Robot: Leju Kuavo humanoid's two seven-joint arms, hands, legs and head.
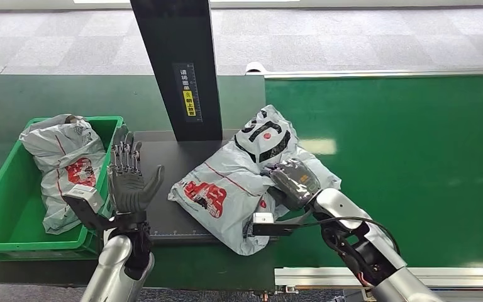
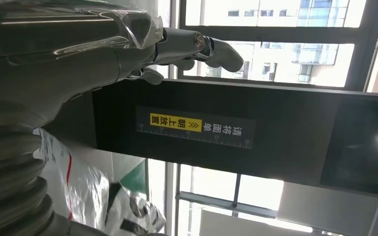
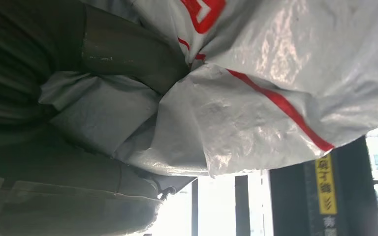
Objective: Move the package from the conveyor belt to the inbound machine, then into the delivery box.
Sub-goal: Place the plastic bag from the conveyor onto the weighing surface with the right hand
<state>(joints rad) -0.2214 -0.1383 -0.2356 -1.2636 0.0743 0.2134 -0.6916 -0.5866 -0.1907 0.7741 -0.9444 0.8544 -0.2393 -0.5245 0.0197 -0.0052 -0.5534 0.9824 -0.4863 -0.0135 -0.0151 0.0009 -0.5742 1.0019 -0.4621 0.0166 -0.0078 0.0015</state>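
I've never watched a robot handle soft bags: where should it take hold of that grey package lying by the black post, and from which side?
Probably the bunched right edge of the grey package, coming from the conveyor side. The bag is limp and lies flat, half on the black platform, so only a gathered fold gives purchase. The right hand already grips there, film creased around its thumb.

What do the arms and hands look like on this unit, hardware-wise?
Both arms are silver, rounded metal tubes. The left hand has dark grey segmented fingers and a lighter grey thumb; a dark bracket with a small white module sits at its wrist. The right hand wears a dark glossy cover; a black cable loops along its forearm, beside a white-labelled wrist module.
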